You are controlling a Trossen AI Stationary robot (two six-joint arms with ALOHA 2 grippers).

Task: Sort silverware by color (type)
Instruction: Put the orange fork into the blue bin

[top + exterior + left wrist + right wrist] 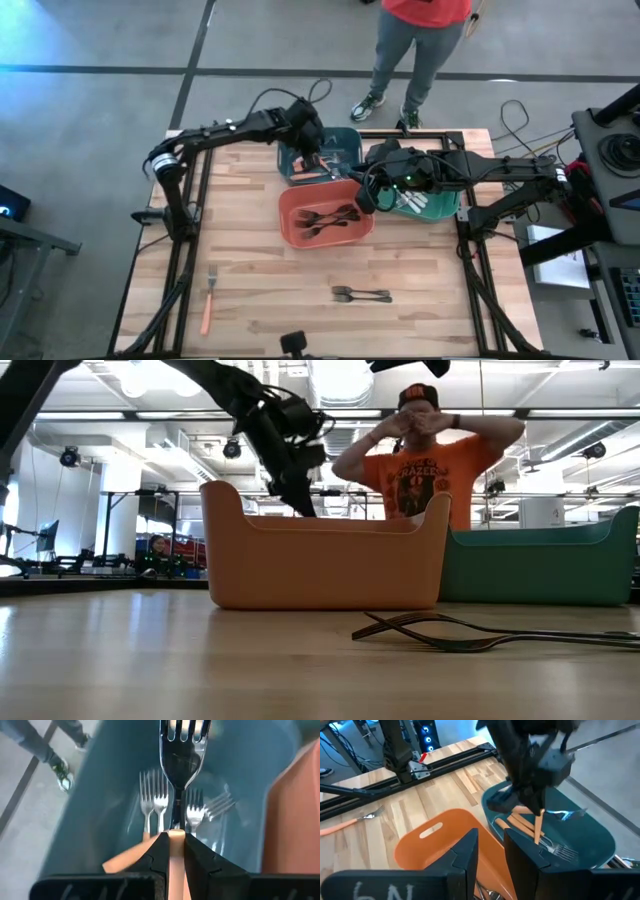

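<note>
My left gripper [318, 160] hangs over the teal bin [345, 140] and is shut on an orange-handled fork [181, 755]. Several more orange-handled forks [155, 802] lie on that bin's floor. My right gripper [365, 197] is open and holds nothing; it hovers at the right end of the orange-red bin [290, 205], where black forks [328, 218] lie. Another orange-handled fork [208, 298] lies flat on the table near its left front. Two dark shiny forks [360, 294] lie crossed on the table nearer the front edge, and also show in the low view [480, 635]. My left gripper pinches the fork's orange handle [175, 836] between its two fingers, close to where the metal neck begins. The fork lies across the fingers, its metal head sticking out to one side. It is lifted clear above the teal bin; the right wrist view shows the head beside the gripper.
The green bin [430, 208] sits under my right arm, to the right of the orange-red bin. All three bins crowd the far middle of the table. A person [420, 40] stands beyond the far edge. The table's near half holds only the loose forks.
</note>
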